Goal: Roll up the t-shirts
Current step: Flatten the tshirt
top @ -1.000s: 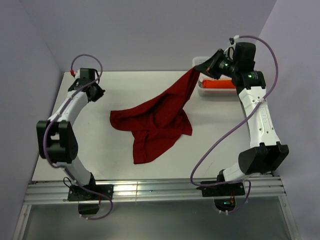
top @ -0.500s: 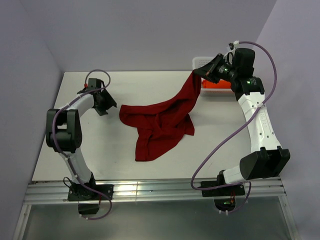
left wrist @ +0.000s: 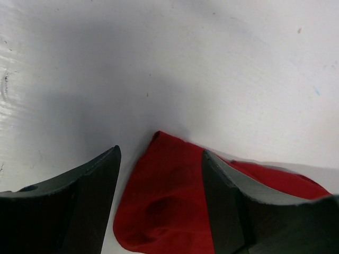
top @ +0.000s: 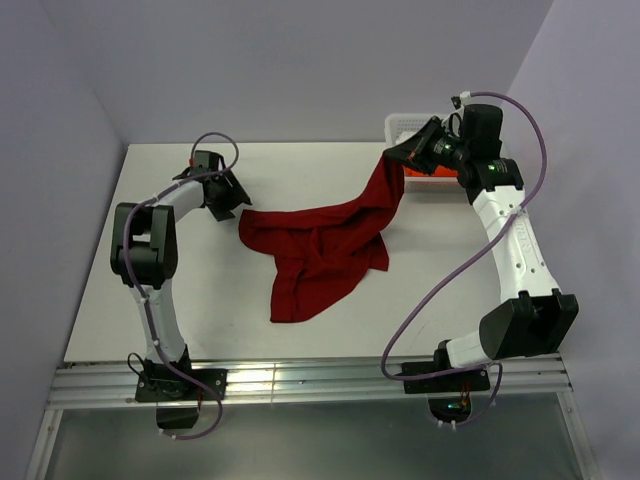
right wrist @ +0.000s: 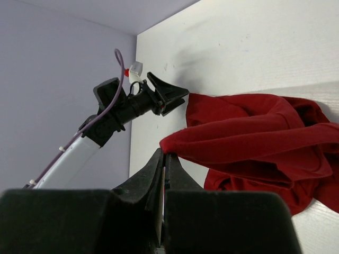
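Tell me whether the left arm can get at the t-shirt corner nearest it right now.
Probably yes. The left gripper stands open, the t-shirt corner looks to lie between its fingers on the table, and nothing else is in the way.

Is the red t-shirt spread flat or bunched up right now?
Bunched up: the t-shirt lies crumpled on the table, one end held up by the right pincer.

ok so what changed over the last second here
The left gripper came down and slightly right to the t-shirt's left corner and opened; its jaws now straddle that corner without closing. The t-shirt slid slightly toward the right and the far side. The right gripper stayed shut on the lifted far edge, barely moving, and the white bin behind it stayed put.
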Controlling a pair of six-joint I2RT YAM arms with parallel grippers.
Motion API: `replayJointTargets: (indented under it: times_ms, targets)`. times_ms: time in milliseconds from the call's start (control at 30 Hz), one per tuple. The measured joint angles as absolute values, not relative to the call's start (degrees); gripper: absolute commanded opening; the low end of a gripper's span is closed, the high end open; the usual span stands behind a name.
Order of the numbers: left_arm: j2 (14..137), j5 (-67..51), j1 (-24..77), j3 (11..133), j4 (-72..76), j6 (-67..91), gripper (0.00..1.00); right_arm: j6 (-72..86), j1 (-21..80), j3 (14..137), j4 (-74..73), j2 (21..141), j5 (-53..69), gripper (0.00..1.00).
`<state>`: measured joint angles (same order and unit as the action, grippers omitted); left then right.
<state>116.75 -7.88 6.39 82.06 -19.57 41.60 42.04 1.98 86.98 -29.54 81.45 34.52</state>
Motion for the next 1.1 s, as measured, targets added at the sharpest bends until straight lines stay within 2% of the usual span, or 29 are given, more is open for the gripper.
replayJointTargets:
  times_ms: [200, 433, 667, 767, 867, 900, 1067, 1100]
  targets:
    - [121.6, -5.7, 7.7, 89.3, -22.6, 40.0, 0.64, 41.9, 2.0, 87.0, -29.5, 81.4, 35.2, 0.0]
    - [125.2, 1.8, 12.3, 95.7, -28.8, 37.5, 0.55, 41.9, 2.0, 86.9, -29.4, 81.4, 35.6, 0.0]
    - [124.9, 6.0, 14.1, 95.3, -29.8, 36.8, 0.55, 42.1, 2.0, 85.8, -28.9, 80.8, 35.9, 0.0]
    - [124.7, 7.0, 14.1, 94.8, -30.1, 36.9, 0.46, 42.2, 2.0, 85.4, -28.7, 80.4, 35.9, 0.0]
    - [124.7, 8.5, 14.1, 94.8, -31.0, 37.0, 0.32, 42.2, 2.0, 85.1, -28.6, 80.2, 36.1, 0.0]
    - [124.7, 8.9, 14.1, 94.8, -31.3, 37.0, 0.24, 42.2, 2.0, 85.0, -28.6, 80.2, 36.1, 0.0]
    - [124.7, 10.0, 14.0, 94.6, -31.9, 37.1, 0.15, 42.3, 2.0, 85.0, -28.6, 79.9, 36.1, 0.0]
    - [124.7, 10.0, 13.9, 94.6, -31.9, 37.0, 0.02, 42.4, 2.0, 85.0, -28.6, 79.8, 36.1, 0.0]
